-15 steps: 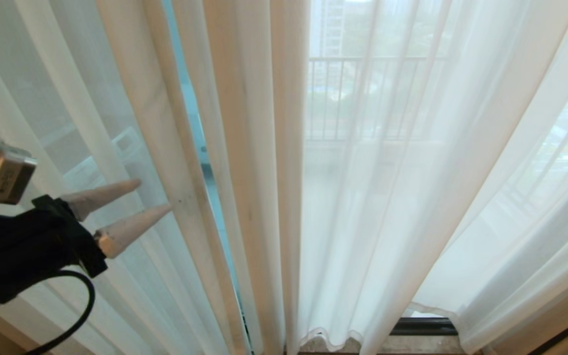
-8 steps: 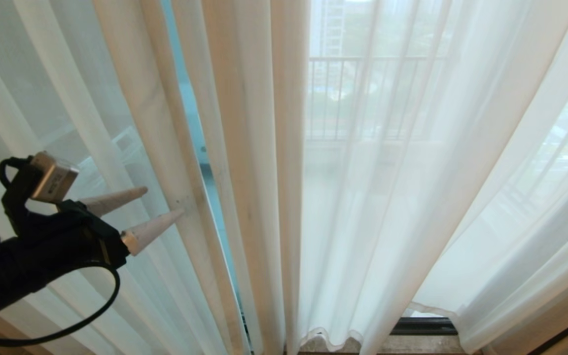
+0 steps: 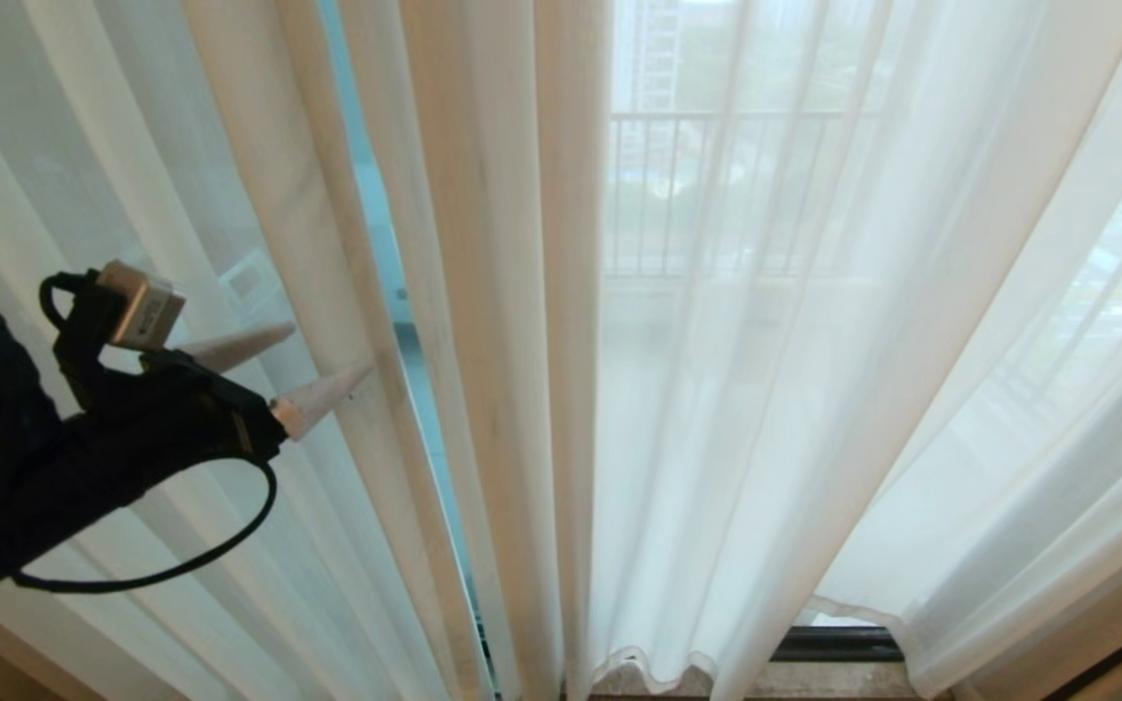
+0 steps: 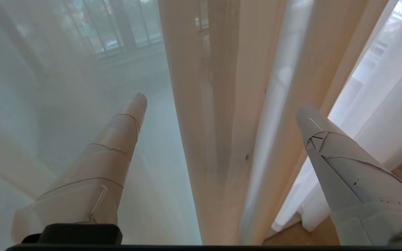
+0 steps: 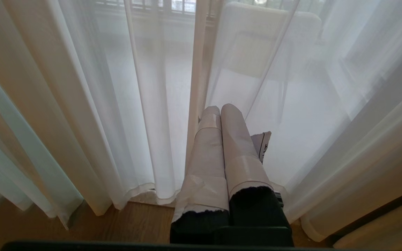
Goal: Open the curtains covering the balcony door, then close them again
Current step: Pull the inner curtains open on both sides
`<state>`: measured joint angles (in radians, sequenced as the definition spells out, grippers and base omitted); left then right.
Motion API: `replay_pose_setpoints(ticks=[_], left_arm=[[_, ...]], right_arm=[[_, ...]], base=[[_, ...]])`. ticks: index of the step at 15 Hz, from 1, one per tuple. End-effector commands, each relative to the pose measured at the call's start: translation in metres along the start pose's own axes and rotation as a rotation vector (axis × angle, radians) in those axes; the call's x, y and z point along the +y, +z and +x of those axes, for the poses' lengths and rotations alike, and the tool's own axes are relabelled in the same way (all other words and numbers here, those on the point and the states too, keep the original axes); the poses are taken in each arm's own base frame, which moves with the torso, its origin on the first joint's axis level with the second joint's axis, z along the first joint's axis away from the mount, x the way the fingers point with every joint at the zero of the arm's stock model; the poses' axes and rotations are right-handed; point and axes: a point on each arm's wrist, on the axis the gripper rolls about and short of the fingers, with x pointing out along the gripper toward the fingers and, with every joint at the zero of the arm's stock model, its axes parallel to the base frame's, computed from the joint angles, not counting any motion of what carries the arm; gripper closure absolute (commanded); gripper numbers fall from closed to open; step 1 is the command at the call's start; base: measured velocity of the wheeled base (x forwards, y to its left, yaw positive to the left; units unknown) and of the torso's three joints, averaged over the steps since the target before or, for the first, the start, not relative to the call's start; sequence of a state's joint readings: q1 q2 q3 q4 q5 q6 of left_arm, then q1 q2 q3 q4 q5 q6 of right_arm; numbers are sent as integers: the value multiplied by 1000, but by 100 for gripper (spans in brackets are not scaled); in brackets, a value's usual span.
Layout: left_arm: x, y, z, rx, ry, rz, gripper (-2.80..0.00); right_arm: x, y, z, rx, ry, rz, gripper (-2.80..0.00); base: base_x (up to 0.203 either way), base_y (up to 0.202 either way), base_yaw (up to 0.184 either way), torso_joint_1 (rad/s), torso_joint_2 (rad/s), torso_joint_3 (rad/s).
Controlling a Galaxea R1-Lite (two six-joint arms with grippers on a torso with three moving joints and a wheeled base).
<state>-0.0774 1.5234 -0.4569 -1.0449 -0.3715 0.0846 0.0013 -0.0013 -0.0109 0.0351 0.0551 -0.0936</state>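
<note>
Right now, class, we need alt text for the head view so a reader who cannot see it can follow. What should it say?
The robot's left gripper, fingers spread, reaches from the left toward a gathered fold of the sheer white curtains. A thin gap beside that fold shows the balcony door, and a railing shows faintly through the cloth.

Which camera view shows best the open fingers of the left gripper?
The left wrist view: both fingers of the left gripper stand wide apart before a curtain fold. The head view shows them small from the side; the right wrist view shows none.
</note>
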Motion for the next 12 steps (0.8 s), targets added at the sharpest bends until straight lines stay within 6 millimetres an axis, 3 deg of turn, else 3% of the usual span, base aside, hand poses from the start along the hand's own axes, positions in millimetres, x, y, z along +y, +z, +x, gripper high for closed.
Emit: replay_pose_setpoints(ticks=[1, 5, 12], left_arm=[[4, -7, 13, -28, 1, -9, -280], [4, 2, 15, -127, -10, -80, -280], [5, 11, 28, -204, -19, -46, -280]], right_arm=[[0, 0, 0, 2, 0, -1, 0], [0, 0, 0, 2, 0, -1, 0], [0, 0, 0, 2, 0, -1, 0]], base=[[0, 0, 0, 0, 0, 0], [0, 0, 0, 0, 0, 0], [0, 0, 0, 0, 0, 0]])
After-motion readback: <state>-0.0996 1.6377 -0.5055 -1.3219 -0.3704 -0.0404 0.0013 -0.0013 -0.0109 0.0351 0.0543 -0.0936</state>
